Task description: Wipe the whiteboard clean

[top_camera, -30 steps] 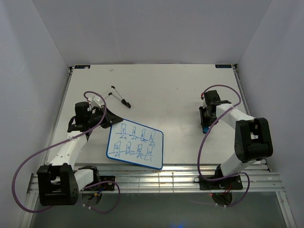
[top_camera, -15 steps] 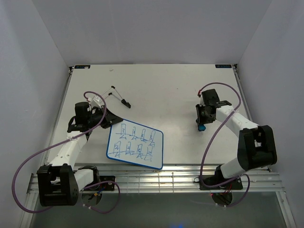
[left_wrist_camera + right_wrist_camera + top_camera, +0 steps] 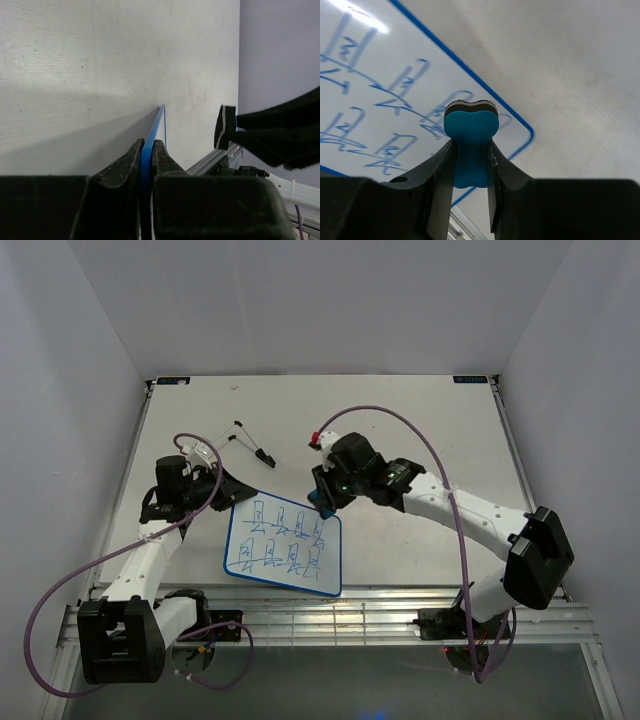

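Step in hand: bringing the eraser to the board, by my judgement; no wiping is evident, as the blue scribbles cover the whiteboard in full. The whiteboard is tilted, its upper edge raised, lower centre of the top view, just above the metal rail.

The left gripper has its fingers closed narrow on the blue rim at the board's upper left corner, apparently to steady it. The right gripper sits at the board's upper right corner, fingers pinched on the blue eraser, whose dark pad faces the marks. Whether the pad touches the board cannot be told.

Next move, as judged: press the pad flat onto the surface and sweep across the scribbles toward the lower left, with the left hold firm so the board does not slide.

Surface: the table is pale and matt (faint scuffs in the left wrist view). A folding stand with thin silver legs and black ends lies upper left of the board, apart from it. Plain pale walls enclose three sides.
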